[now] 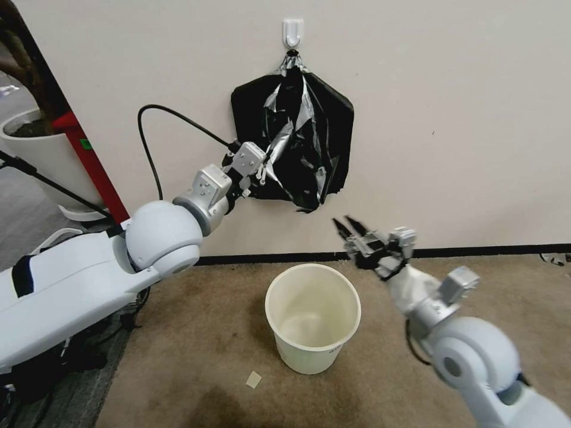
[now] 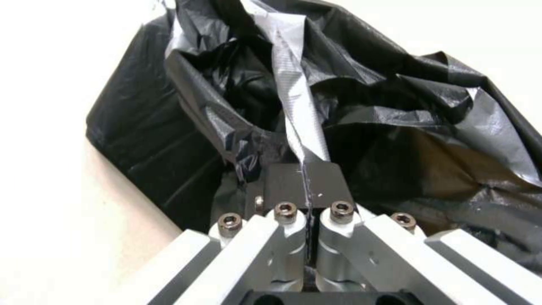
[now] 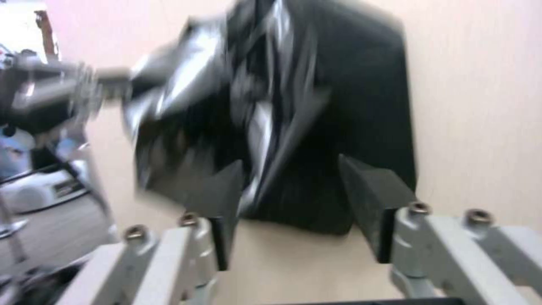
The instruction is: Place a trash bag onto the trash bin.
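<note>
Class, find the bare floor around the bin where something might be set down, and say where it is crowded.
Bare carpet lies left of the round cream-white plastic trash bin, holding only a small paper scrap. Carpet behind the bin, up to the black baseboard, is free. The bin's right is crowded by the right gripper and arm.

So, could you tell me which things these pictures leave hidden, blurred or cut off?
- Head view: the left gripper covers the pinched strip of the trash bag; the left wrist view shows it clamped.
- Left wrist view: the bag's lower part is hidden behind the fingers.
- Right wrist view: motion blur smears the bag; the open right gripper fronts it.
- Head view: the trash bin rim hides part of its base.
- Hook: the knot covers the attachment.
</note>
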{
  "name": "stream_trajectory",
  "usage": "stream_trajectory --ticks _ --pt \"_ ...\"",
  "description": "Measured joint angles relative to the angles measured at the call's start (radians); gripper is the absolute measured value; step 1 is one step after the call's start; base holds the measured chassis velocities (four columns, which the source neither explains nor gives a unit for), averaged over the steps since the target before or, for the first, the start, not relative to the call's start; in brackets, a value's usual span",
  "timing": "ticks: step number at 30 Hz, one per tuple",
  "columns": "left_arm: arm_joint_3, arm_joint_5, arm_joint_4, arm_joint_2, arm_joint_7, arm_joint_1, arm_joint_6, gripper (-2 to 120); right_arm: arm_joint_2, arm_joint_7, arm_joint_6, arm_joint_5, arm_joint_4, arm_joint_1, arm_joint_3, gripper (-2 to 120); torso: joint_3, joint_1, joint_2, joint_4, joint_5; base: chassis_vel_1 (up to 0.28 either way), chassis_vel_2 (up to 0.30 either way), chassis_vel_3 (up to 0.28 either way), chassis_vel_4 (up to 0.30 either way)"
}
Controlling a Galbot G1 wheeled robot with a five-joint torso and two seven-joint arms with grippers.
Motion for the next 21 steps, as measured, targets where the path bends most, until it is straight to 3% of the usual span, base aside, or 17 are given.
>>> stream_trajectory --ticks 1,4,9,12,21 --pt "0.0 0.0 0.0 0.0 0.0 0.0 0.0 0 0.0 0.0 0.0 0.0 0.0 0.0 0.0 50 0.0 0.0 0.0 0.0 0.0 0.0 0.0 0.0 0.0" --pt "0.0 0.003 -0.007 0.0 0.001 0.003 -0.008 0 -0.025 0.016 0.029 -0.154 -0.053 0.147 -0.099 68 0.0 0.0 0.0 0.0005 0.0001 0.0 0.0 0.0 0.0" --pt "0.009 0.003 -0.004 -0.012 0.001 -0.01 -0.008 0 -0.046 0.017 0.028 -0.227 -0.08 0.248 -0.181 80 0.0 0.0 0.0 0.0004 0.0 0.0 0.0 0.0 0.0" --pt "0.015 0.003 -0.003 -0.017 0.001 -0.016 -0.007 0 -0.07 0.02 0.011 -0.254 -0.112 0.347 -0.253 96 0.0 0.0 0.0 0.0001 -0.0001 0.0 0.0 0.0 0.0" --pt "0.018 0.003 -0.007 -0.018 0.0 -0.015 -0.006 0 -0.083 0.031 -0.014 -0.291 -0.185 0.481 -0.349 100 0.0 0.0 0.0 0.0003 -0.0002 0.0 0.0 0.0 0.0"
